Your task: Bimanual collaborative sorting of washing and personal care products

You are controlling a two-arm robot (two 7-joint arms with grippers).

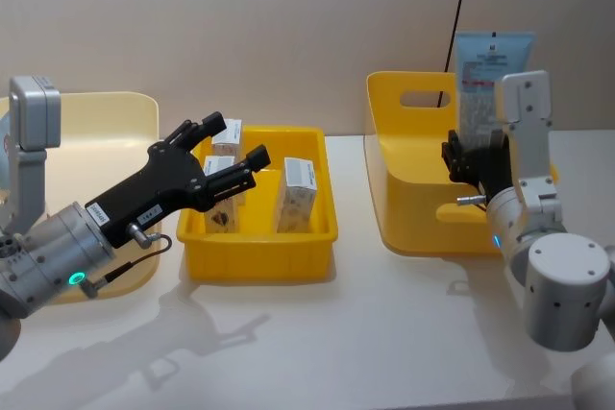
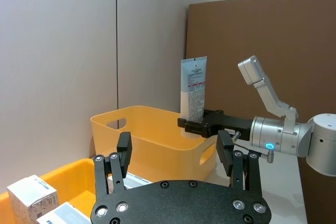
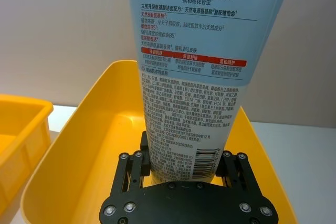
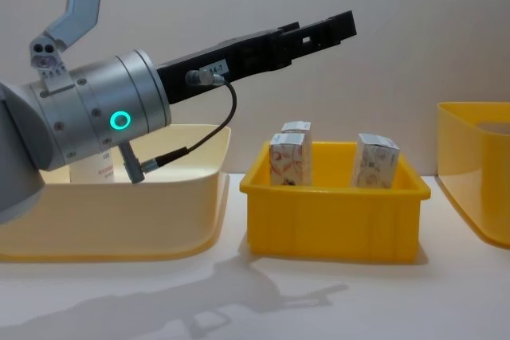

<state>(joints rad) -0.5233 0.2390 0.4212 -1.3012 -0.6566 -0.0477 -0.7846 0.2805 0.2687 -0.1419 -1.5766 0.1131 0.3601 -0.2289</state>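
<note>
While our right gripper [image 3: 185, 153] fingers clamp one upright pale-blue tube [image 3: 194, 66] with red-banded print, we count three white cartons [image 1: 296, 194] in the tray [image 1: 259, 261]; left gripper [image 1: 235, 141] fingers spread wide above it.

1. A shallow yellow plastic tray [image 1: 258, 266] sits mid-way across the white table top [image 1: 384, 333].
2. Three small white cardboard cartons stand in it, at 3 [image 1: 296, 194], 9 [image 1: 220, 208] and 11 o'clock [image 1: 228, 136].
3. A pale cream plastic basin [image 1: 96, 108] lies at the tray's 9 o'clock, and a tall yellow plastic bin [image 1: 404, 208] at its 3 o'clock.
4. The left gripper [image 1: 238, 139] hangs over the tray's 10 o'clock corner.
5. The right gripper [image 1: 468, 162] holds a pale blue plastic squeeze tube [image 1: 490, 60] upright above the tall bin.
</note>
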